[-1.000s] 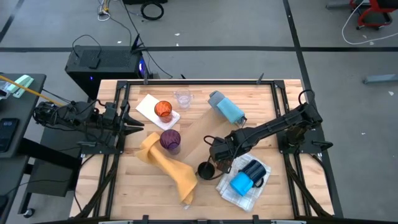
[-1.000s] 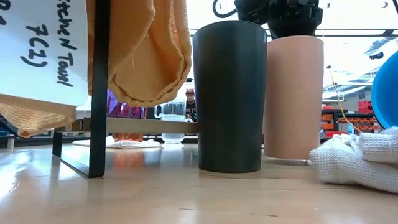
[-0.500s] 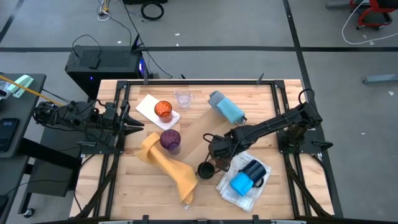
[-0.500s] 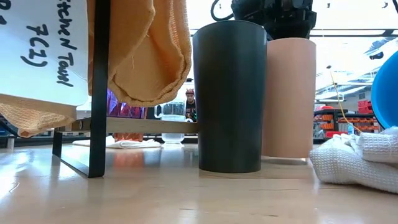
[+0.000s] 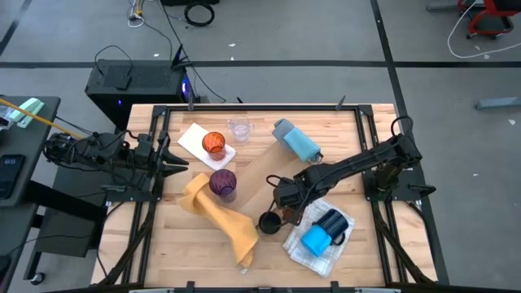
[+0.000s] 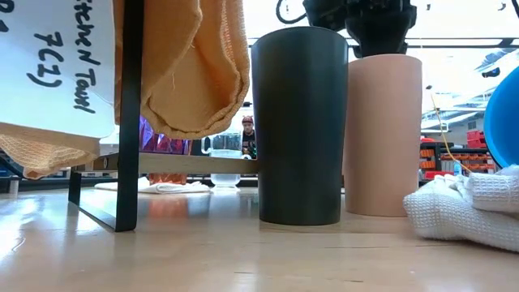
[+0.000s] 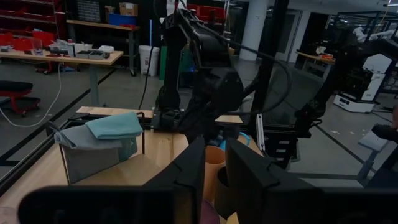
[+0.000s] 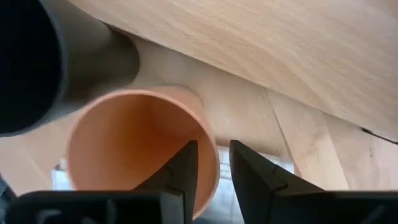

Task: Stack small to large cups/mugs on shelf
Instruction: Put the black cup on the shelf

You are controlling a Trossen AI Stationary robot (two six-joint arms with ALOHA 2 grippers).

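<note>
A: Item one, right gripper (image 8: 211,163)?
B: Sitting low centre in the high view, fingers slightly apart, straddling the rim of the peach cup (image 8: 137,146) without clamping it.

A: Neighbouring stock?
B: Black cup (image 6: 298,126) standing upright, just left of the peach cup in the low view. Bright blue mug (image 5: 315,240) lying on the white cloth (image 5: 303,252), lower right.

A: Left gripper (image 5: 181,163)?
B: Waiting at the table's left edge, fingers narrowly apart, holding nothing.

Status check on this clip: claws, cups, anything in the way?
Right claw astride the peach cup rim, fingers apart. Left claw waits at the table's left edge. Black cup stands right beside the peach cup.
</note>
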